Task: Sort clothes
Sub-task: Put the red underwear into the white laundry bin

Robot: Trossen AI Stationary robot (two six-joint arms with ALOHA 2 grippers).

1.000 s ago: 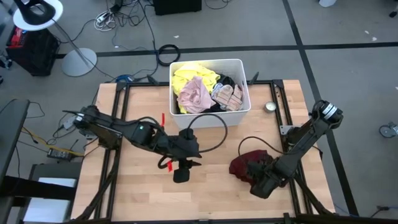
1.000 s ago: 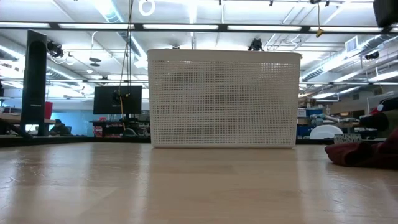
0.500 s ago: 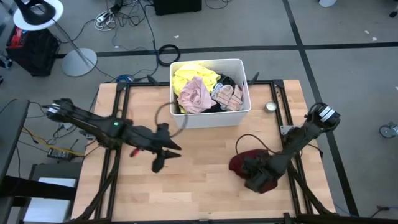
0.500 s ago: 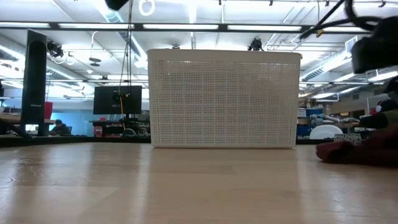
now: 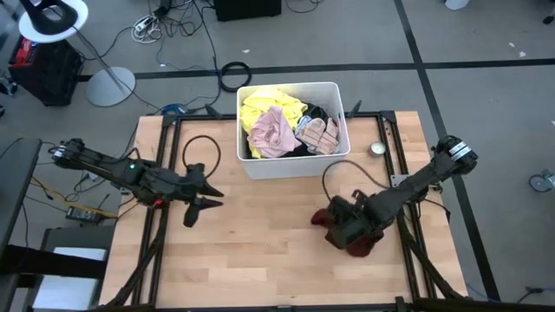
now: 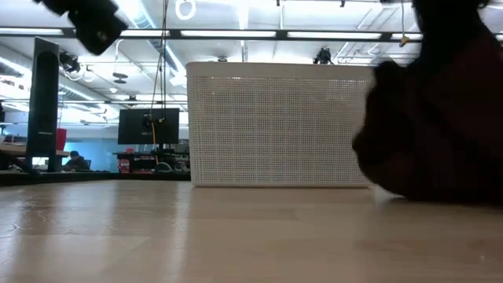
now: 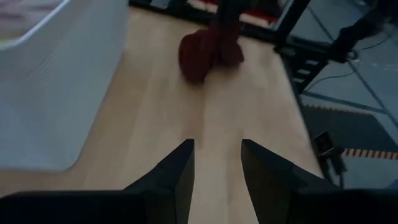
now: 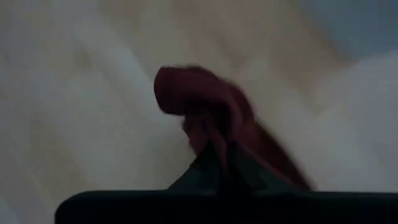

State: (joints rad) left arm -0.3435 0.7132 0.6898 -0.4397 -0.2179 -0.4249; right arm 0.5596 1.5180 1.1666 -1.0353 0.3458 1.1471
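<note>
A maroon garment [image 5: 323, 220] lies bunched on the wooden table right of centre. My right gripper [image 5: 343, 228] is shut on it. It fills the right of the low view as a dark mass [image 6: 440, 118]. Behind the table's middle stands the white bin [image 5: 334, 156], holding yellow [image 5: 260, 108], pink [image 5: 271, 132] and striped [image 5: 317, 133] clothes. My left gripper [image 5: 199, 206] hovers open over the table's left half, holding nothing. Its wrist view shows the gripper [image 7: 217, 168] looking past the bin wall [image 7: 50, 81] at the maroon garment [image 7: 205, 53]. My right gripper pinches a bunched fold of the maroon garment [image 8: 214, 140] between its two shut fingers. It comes slanting down from the table's right side. The rest of the cloth bulges out beyond the fingertips [image 8: 186, 93]. I cannot tell whether the garment is clear of the table.
A small round metal object [image 5: 376, 149] sits on the table right of the bin. Black frame rails [image 5: 165, 173] run along both sides of the table. Bare wood [image 5: 260, 243] lies between the two grippers. Cables and a lamp base [image 5: 108, 85] lie on the floor beyond.
My right gripper has shut on the maroon garment and moved toward the table's left with it. The cloth has bunched up and shifted toward the middle. My left gripper has swung from the table's middle back toward the left edge and stayed open.
</note>
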